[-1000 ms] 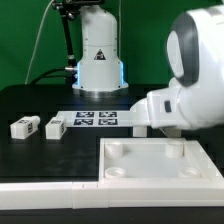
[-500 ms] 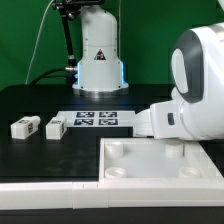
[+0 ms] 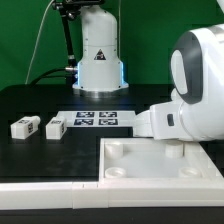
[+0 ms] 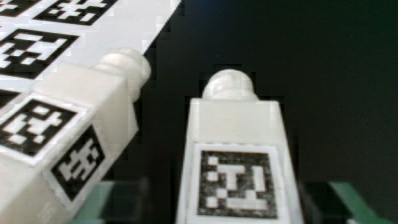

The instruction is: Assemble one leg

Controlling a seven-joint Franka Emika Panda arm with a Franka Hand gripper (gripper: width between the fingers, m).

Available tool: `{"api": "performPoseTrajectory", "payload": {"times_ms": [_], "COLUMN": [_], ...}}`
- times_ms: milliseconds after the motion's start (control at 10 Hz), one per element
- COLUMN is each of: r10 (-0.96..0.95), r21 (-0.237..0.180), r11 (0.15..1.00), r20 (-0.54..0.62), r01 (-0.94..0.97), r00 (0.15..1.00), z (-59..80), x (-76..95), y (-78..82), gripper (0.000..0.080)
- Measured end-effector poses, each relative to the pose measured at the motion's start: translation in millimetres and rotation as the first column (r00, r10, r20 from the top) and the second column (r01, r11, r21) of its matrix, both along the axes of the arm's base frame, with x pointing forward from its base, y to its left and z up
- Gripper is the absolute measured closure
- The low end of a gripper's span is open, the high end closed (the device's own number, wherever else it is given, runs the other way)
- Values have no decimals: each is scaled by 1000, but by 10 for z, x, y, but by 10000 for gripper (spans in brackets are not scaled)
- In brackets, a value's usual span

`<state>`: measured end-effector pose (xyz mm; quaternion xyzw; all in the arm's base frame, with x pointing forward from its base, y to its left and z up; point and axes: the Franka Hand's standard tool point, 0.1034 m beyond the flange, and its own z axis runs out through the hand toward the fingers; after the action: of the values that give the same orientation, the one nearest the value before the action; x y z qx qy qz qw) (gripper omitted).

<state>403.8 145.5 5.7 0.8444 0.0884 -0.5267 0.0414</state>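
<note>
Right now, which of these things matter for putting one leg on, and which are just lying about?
In the job, likely: the middle leg, centred in the wrist view; the white tray with corner sockets.
Lying about: the neighbouring leg; two spare legs at the exterior view's left; the marker board.

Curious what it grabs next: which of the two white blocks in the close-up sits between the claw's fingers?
The leg with black table on both sides; the other leg lies beside the marker board, outside the open gripper.
</note>
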Motion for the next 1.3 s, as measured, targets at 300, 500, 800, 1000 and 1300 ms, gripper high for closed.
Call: {"api": "performPoseTrajectory", "payload": {"times_ms": [300, 500, 800, 1000, 1300], "r10": [0, 0, -7, -9, -17], "r21": [0, 0, -14, -33, -4], "r11": [1000, 1000, 1000, 999, 1000], "r20": [0, 0, -9, -13, 105], "r01": [0, 0, 7, 8, 17], "r00": [1000, 1000, 1000, 1000, 994], "z": [-1, -1, 391, 653, 518], "x": [-1, 0, 115, 156, 276], "y": [0, 0, -41, -71, -16], "gripper": [509, 509, 508, 508, 508]}}
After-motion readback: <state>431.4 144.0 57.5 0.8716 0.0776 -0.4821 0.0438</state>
